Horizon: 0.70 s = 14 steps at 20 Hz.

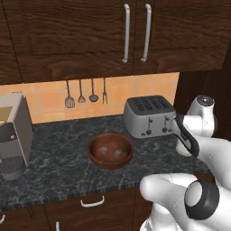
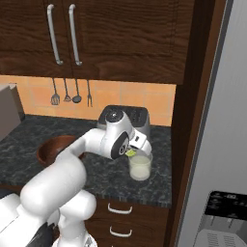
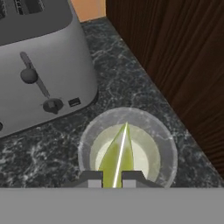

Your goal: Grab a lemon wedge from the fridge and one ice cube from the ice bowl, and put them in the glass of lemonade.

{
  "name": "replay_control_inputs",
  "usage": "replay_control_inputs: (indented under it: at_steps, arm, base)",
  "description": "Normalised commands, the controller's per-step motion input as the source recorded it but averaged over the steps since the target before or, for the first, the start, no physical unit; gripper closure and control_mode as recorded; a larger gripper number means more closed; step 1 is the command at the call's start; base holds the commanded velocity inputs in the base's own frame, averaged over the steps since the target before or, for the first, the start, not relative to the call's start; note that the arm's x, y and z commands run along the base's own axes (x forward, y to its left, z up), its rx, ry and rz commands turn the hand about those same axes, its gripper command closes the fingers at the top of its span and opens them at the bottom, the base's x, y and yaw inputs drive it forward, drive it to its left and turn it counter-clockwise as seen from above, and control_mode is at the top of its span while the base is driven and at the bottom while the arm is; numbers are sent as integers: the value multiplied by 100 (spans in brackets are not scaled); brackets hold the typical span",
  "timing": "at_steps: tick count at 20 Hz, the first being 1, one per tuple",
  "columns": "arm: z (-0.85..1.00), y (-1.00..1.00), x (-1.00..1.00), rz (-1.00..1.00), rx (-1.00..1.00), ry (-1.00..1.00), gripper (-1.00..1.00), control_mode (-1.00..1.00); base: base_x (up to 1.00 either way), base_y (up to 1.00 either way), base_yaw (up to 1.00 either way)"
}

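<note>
My gripper (image 3: 112,179) is shut on the lemon wedge (image 3: 117,157), a yellow-green sliver held right above the glass of lemonade (image 3: 166,144). From the right base camera the wedge (image 2: 130,153) shows at the rim of the glass (image 2: 140,169), under my hand. The ice bowl (image 1: 110,151), reddish-brown with ice cubes inside, sits on the counter left of the toaster (image 1: 149,116). The bowl (image 2: 54,148) is partly hidden by my arm in the right base view. The grey fridge (image 2: 217,159) stands at the far right.
The dark granite counter (image 1: 58,167) carries a coffee machine (image 1: 13,135) at the left. A dark wood panel (image 3: 175,57) rises close beside the glass. Upper cabinets (image 1: 113,36) hang overhead; utensils (image 1: 85,94) hang on the tiled wall.
</note>
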Motion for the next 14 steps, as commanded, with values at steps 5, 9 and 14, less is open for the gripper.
replay_control_inputs:
  at_steps: [5, 9, 14]
  arm:
    - [-5, 0, 4, 0, 0, 1, 100, -100]
    - [-9, 0, 2, 0, -1, 0, 100, -100]
    - [-3, 0, 6, 0, 0, 0, 100, -100]
  base:
    - [0, 0, 0]
    - [0, 0, 0]
    - [0, 0, 0]
